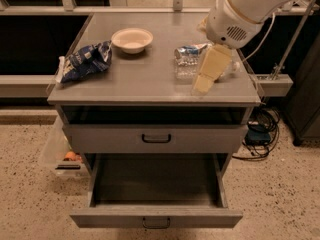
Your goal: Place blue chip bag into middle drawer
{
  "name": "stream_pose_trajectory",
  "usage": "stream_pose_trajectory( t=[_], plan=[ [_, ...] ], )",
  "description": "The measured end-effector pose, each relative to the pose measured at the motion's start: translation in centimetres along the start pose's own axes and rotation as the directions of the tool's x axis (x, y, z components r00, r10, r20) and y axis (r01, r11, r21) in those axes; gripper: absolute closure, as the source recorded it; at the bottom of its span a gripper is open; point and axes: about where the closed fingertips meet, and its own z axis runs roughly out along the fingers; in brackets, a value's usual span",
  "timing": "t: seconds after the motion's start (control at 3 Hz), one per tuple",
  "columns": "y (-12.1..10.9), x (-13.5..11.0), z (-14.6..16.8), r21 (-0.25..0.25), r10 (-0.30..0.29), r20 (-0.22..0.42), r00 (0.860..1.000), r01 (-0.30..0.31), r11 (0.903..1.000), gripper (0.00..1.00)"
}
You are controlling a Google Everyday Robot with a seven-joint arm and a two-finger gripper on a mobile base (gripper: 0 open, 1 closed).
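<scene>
Camera view from above and in front: a grey metal cabinet (pixel 150 84) is seen on a speckled floor (pixel 280 199), with its flat top carrying four things. The blue chip bag (pixel 85 61) is laid crumpled at the left edge of the top, well apart from the arm and from every drawer. A pale bowl (pixel 132 39) is set upright just right of the bag and farther back. A clear bottle (pixel 187 61) is laid on its side on the right half of the top. The gripper (pixel 205 79) is held over the right half of the top, angled down and to the left from the white arm (pixel 245 9), and the right part of the bottle is covered by it. Nothing is seen held by it, and whether it is wide or narrow cannot be told. Below the top a dark open slot (pixel 150 115) is seen, and beneath that a shallow drawer (pixel 100 138) is shut. The middle drawer (pixel 115 218), the lowest and deepest one, is pulled fully out toward the camera, and its bare floor is exposed. A clear plastic bin (pixel 52 156) is placed on the floor left of the cabinet, and dark cables (pixel 260 131) are piled on the right.
</scene>
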Motion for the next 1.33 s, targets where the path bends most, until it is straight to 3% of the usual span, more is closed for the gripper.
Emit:
stream_pose_trajectory(
  t=[0.33, 0.67, 1.0, 1.33],
  plan=[
    [-1.8, -5.0, 3.1, -0.005, -0.056, 0.066, 0.996, 0.057, 0.9984, 0.00],
    [-2.2, -9.0, 5.9, -0.028, -0.150, 0.073, 0.986, 0.152, 0.9880, 0.00],
    [-2.1, -9.9, 6.4, -0.033, -0.169, 0.075, 0.983, 0.171, 0.9846, 0.00],
    [-3.4, -9.5, 7.5, 0.001, -0.123, 0.107, 0.987, 0.124, 0.9923, 0.00]
  ],
)
